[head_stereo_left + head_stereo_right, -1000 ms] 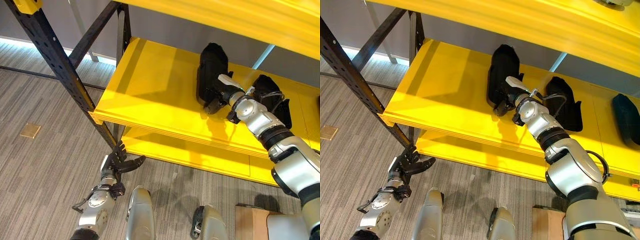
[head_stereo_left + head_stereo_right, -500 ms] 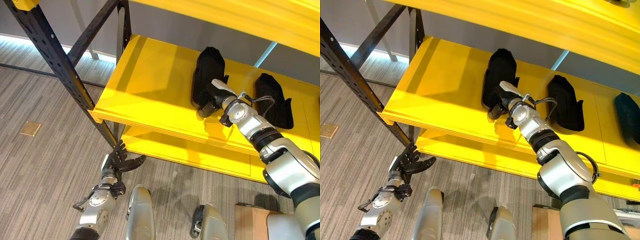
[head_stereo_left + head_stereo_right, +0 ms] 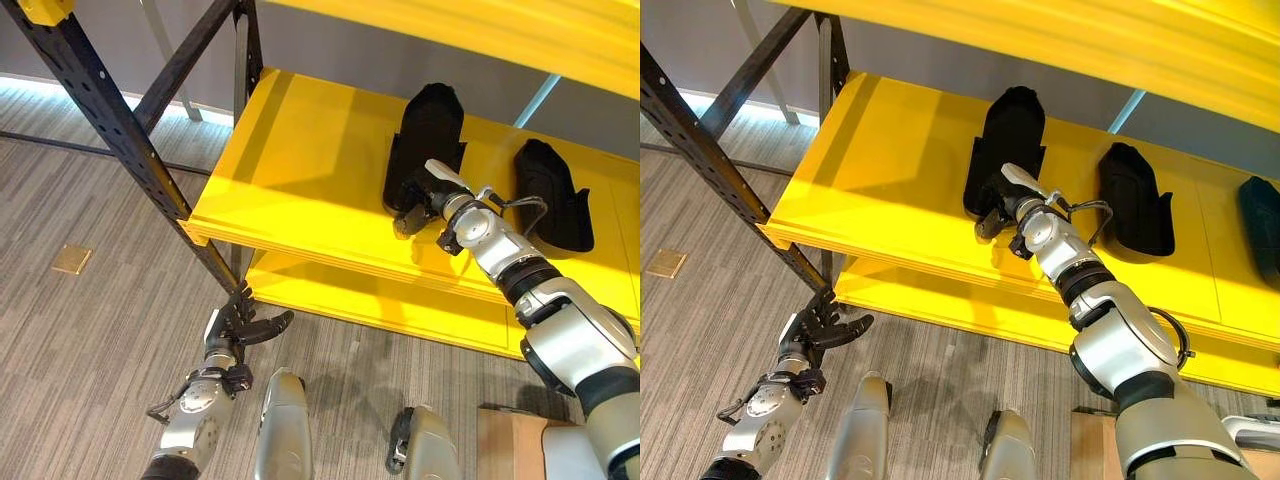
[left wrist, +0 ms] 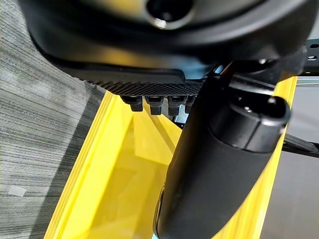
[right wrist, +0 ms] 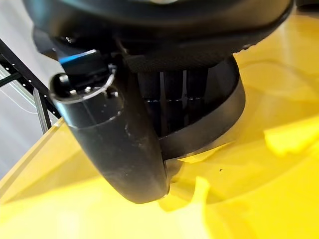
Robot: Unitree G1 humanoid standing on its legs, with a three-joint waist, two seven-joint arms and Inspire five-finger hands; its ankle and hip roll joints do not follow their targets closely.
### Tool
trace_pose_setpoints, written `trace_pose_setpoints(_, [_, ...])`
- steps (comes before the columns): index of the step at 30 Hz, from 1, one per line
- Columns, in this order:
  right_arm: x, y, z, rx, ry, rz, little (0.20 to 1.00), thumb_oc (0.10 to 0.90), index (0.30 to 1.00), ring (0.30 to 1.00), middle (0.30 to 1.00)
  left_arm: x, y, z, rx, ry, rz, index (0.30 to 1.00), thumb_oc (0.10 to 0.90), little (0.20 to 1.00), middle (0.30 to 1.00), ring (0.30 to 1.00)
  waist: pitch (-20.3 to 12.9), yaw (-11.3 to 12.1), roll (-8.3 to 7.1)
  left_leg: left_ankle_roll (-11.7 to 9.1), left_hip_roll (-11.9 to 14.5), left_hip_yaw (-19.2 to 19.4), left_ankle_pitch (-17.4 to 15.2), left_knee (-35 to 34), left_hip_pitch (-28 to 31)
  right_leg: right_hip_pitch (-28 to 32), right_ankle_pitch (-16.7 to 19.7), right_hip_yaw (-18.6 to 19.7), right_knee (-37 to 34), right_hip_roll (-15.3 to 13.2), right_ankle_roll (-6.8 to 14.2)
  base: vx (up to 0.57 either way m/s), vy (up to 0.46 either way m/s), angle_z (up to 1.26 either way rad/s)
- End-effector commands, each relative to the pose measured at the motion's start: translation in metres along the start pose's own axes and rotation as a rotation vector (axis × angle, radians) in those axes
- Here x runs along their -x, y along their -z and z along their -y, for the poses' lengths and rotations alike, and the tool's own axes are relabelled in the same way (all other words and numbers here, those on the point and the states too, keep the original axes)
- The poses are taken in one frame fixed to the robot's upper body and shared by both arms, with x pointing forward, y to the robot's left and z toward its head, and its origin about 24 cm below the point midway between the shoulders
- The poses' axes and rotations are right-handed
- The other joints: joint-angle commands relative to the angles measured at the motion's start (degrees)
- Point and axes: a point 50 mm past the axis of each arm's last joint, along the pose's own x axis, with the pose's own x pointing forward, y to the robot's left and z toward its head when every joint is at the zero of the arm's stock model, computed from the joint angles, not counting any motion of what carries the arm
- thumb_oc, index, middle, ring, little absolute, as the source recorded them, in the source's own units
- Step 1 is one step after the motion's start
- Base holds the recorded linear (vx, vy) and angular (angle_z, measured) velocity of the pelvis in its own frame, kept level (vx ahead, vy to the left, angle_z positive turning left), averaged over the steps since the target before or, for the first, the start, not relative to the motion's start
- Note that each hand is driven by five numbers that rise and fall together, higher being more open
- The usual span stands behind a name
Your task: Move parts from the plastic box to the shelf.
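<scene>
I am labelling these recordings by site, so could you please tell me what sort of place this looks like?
Probably a warehouse or a workshop storeroom: a racking unit with black perforated steel uprights and yellow shelf boards, black moulded parts laid out on one board, and grey striped carpet flooring.

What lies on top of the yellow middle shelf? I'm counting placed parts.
On the yellow shelf lie three black parts: one at the right hand, a second beside it, a third cut off at the edge.

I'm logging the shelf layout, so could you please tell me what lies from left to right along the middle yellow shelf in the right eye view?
Black part with the right hand at its near end → second black part → dark part at the view's edge.
</scene>
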Motion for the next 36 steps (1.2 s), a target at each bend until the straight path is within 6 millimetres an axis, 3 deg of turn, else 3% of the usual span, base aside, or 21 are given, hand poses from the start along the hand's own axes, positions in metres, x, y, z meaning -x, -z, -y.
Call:
trace_pose_setpoints(1, [0.001, 0.005, 0.027, -0.002, 0.124, -0.006, 0.3, 0.4, 0.3, 0.3, 0.3, -0.009, -0.043, 0.02, -0.051, 0.1, 0.213, 1.0, 0.9, 1.0, 1.0, 1.0, -2.3, 0.4, 0.76, 2.8, 0.4, -3.2, -1.5, 0.1, -1.3, 4.1, -3.7, -1.2, 1.4, 0.6, -4.5, 0.0, 0.0, 0.0])
trace_pose_setpoints(26, [0.009, 0.025, 0.034, 0.032, 0.131, -0.041, 0.3, 0.4, 0.3, 0.3, 0.3, -0.01, -0.042, 0.021, -0.044, 0.098, 0.209, 1.0, 0.9, 1.0, 1.0, 1.0, -1.8, -1.0, 1.24, 2.5, 0.9, -3.0, -0.8, -1.5, -1.3, 3.3, -3.8, -1.3, 1.6, 0.1, -4.5, 0.0, 0.0, 0.0])
trace_pose_setpoints(27, [0.009, 0.025, 0.034, 0.03, 0.133, -0.042, 0.369, 0.449, 0.369, 0.369, 0.369, -0.01, -0.043, 0.021, -0.043, 0.097, 0.21, 1.0, 0.9, 1.0, 1.0, 1.0, -1.8, -1.0, 1.25, 2.5, 0.9, -3.0, -0.7, -1.6, -1.3, 3.3, -3.7, -1.3, 1.5, 0.1, -4.5, 0.0, 0.0, 0.0])
trace_pose_setpoints(28, [0.009, 0.026, 0.034, 0.026, 0.133, -0.045, 0.627, 0.633, 0.627, 0.627, 0.627, -0.01, -0.043, 0.021, -0.042, 0.096, 0.211, 1.0, 0.9, 1.0, 1.0, 1.0, -1.8, -1.0, 1.26, 2.5, 0.9, -3.0, -0.7, -1.7, -1.2, 3.3, -3.6, -1.3, 1.5, 0.1, -4.5, 0.0, 0.0, 0.0])
trace_pose_setpoints(29, [0.009, 0.025, 0.033, 0.028, 0.132, -0.045, 1.0, 0.9, 1.0, 1.0, 1.0, -0.01, -0.043, 0.021, -0.043, 0.096, 0.212, 1.0, 0.9, 1.0, 1.0, 1.0, -1.8, -1.1, 1.26, 2.5, 0.9, -3.0, -0.6, -1.7, -1.2, 3.2, -3.6, -1.3, 1.4, 0.1, -4.5, 0.0, 0.0, 0.0])
trace_pose_setpoints(36, [0.007, 0.021, 0.033, 0.049, 0.109, -0.038, 1.0, 0.9, 1.0, 1.0, 1.0, -0.01, -0.043, 0.021, -0.039, 0.096, 0.212, 1.0, 0.9, 1.0, 1.0, 1.0, -1.8, -1.3, 1.16, 2.4, 1.0, -3.2, -0.3, -2.1, -1.5, 3.1, -3.4, -1.3, 1.3, 0.1, -4.5, 0.0, 0.0, 0.0])
